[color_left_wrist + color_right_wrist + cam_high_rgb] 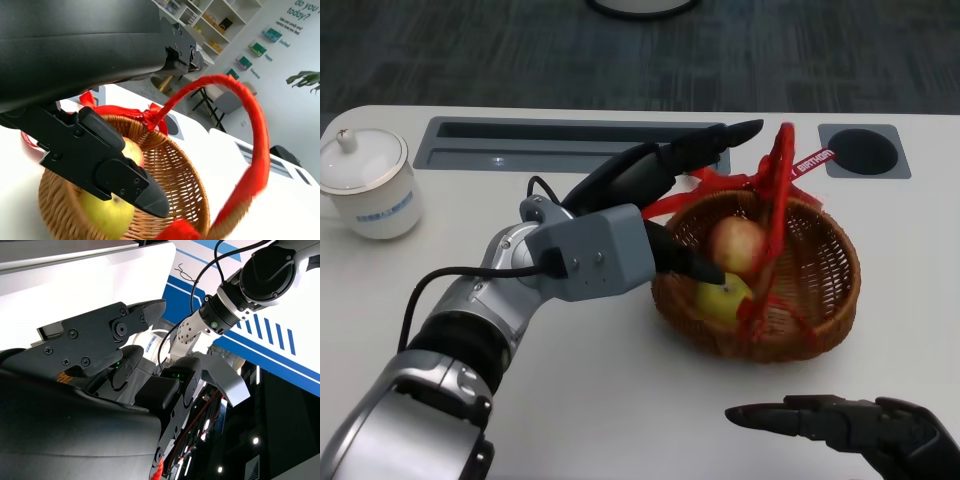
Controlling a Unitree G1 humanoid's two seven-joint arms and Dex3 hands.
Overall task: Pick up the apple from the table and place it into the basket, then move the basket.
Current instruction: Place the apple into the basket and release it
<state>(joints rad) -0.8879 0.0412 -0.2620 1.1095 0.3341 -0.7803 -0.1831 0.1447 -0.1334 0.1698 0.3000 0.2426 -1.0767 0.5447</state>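
Head and left wrist views show the yellow-green apple

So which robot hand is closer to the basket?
The left robot hand is closer: it reaches over the basket rim beside the red handle. The right robot hand is above the table, apart from it.

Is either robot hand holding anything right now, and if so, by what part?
Nothing is held. The left robot hand is open over the basket; the right robot hand is open, clear of it.
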